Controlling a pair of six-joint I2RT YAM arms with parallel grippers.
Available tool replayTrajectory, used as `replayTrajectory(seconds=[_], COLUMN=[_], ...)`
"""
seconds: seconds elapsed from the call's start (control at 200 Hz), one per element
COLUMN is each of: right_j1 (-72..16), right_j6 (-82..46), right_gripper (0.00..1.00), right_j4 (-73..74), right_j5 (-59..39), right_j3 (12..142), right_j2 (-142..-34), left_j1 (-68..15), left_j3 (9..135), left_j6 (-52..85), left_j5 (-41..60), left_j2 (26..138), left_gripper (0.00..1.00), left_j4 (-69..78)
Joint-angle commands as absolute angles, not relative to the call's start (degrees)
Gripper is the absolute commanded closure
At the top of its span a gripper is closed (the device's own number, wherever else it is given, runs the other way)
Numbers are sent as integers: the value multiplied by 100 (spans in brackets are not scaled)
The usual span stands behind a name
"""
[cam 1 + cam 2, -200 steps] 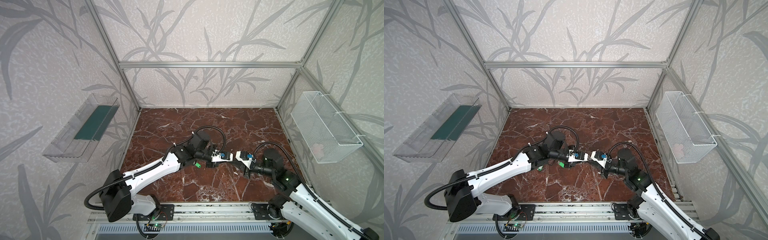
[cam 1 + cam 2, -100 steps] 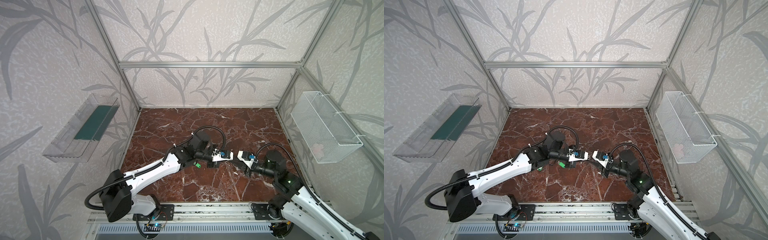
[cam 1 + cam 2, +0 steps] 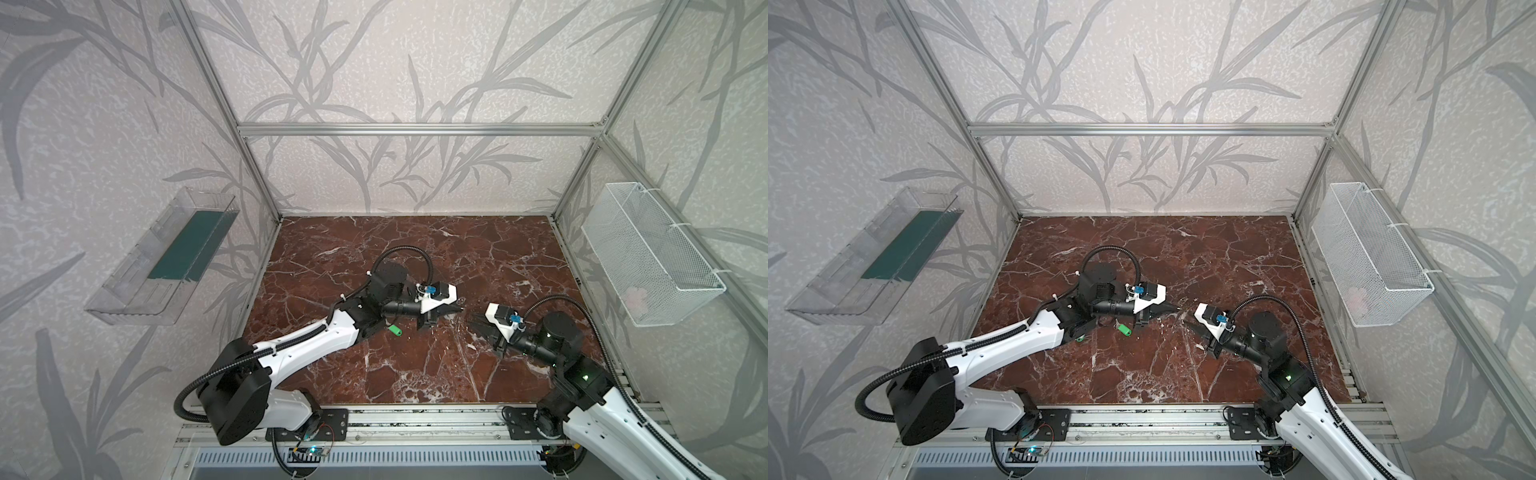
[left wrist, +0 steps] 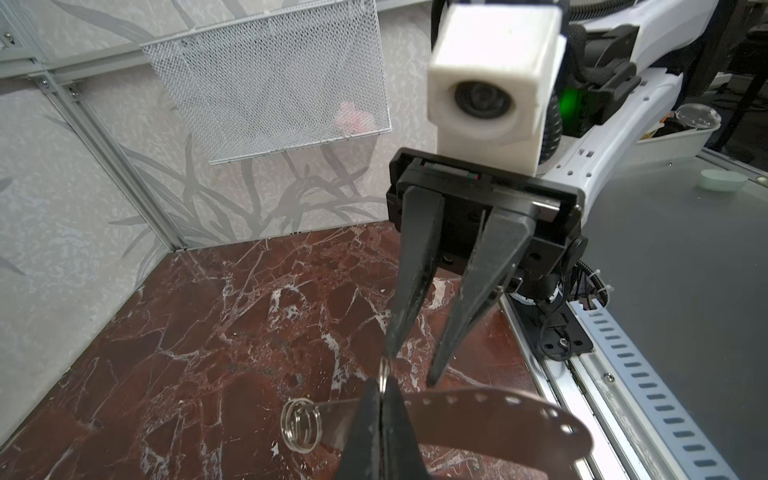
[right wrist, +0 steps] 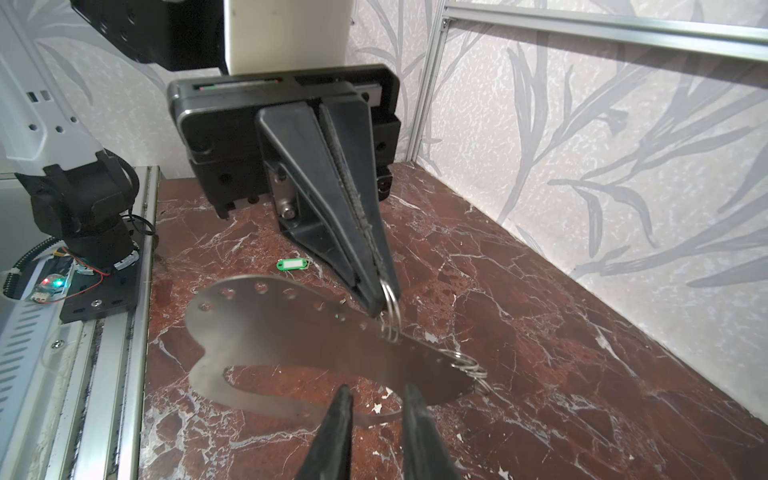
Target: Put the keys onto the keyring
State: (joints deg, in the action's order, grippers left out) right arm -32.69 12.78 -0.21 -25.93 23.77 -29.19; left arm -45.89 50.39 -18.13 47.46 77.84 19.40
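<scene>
A clear plastic tray (image 3: pixel 160 266) with a dark green liner is seen on the left wall in both top views. On the red marble bench (image 3: pixel 415 365), a bright green key (image 3: pixel 395 331) tag is seen lying flat, just beside the left arm's forearm; in the right wrist view the same tag (image 5: pixel 293 264) shows a pale label window and lies behind the plate. A second green spot (image 3: pixel 1079 338) is partly hidden under that arm and cannot be identified. The left gripper (image 5: pixel 380 297) is seen with its fingers pressed together on a small metal split ring (image 5: pixel 390 309) that hangs at the holed edge of the keyring (image 5: pixel 291 332), a flat grey metal plate with a large cutout, seen near the middle of the bench. Another split ring (image 4: pixel 300 424) is seen at one tip of the plate. The right gripper (image 4: pixel 409 368) faces the left one, its fingers slightly apart and nothing held between them. A white mesh basket (image 3: pixel 648 253) is seen on the right wall.
</scene>
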Motion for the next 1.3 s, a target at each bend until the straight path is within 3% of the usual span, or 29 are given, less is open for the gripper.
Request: replayTrajectory(seconds=[0.0,1.294], right_j1=[-3296,-3299], right_j6=[1102,1105], right_gripper=[78,91], right_j4=[356,1091], right_j5=[-2632,-3003], right_j3=[2303,2309], right_j2=[-2905,-3097], left_j1=[-4580,-4598], left_j3=[4974,5270], left_j6=[-1443,-1925], left_j5=[5069,5423], left_j2=[7671,7728], left_gripper=[100,100], left_j4=[2575,1652])
